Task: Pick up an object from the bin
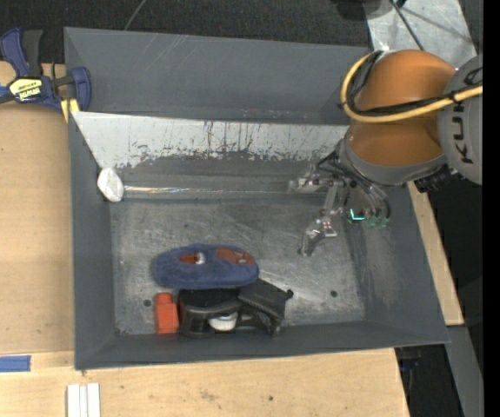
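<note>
The gripper hangs over the bare floor of the bin at about three o'clock; I cannot tell whether its jaws are spread or pressed together. The arm reads "KU". Well apart, near seven o'clock, a blue pad with red patches touches a black heap and an orange block. A white ball lies at ten o'clock.

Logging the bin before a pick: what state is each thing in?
gripper, at the right of the bin, apart from every thing
blue oval pad, lying flat, against the black gadget
black gadget, lying by the front wall
orange block, beside the black gadget
white lump, crumpled, alone at back left
</note>
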You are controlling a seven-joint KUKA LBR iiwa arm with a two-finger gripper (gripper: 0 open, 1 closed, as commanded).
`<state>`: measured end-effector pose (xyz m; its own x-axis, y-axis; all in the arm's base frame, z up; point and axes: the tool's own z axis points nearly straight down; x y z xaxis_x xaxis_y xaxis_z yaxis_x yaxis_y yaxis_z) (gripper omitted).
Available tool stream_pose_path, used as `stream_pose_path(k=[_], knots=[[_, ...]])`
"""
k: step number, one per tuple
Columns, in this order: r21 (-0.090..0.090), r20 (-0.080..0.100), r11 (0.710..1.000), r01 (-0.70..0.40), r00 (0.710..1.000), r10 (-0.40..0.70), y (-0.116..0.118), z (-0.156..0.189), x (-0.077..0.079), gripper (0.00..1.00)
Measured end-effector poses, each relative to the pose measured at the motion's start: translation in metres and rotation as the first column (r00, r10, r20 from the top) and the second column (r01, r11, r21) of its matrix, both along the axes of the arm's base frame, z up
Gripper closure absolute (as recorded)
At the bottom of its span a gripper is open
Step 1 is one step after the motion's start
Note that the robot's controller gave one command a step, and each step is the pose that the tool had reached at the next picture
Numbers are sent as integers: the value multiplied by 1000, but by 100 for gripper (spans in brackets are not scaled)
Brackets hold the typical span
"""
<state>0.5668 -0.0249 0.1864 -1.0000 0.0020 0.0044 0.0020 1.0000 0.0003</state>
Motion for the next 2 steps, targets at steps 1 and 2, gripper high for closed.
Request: stream_pose_path(k=[1, 2], knots=[[-3, 24, 1000, -17, 1000, 17, 83, -113, -38, 0], [0, 17, 998, -57, 998, 57, 100, -83, 50, 0]])
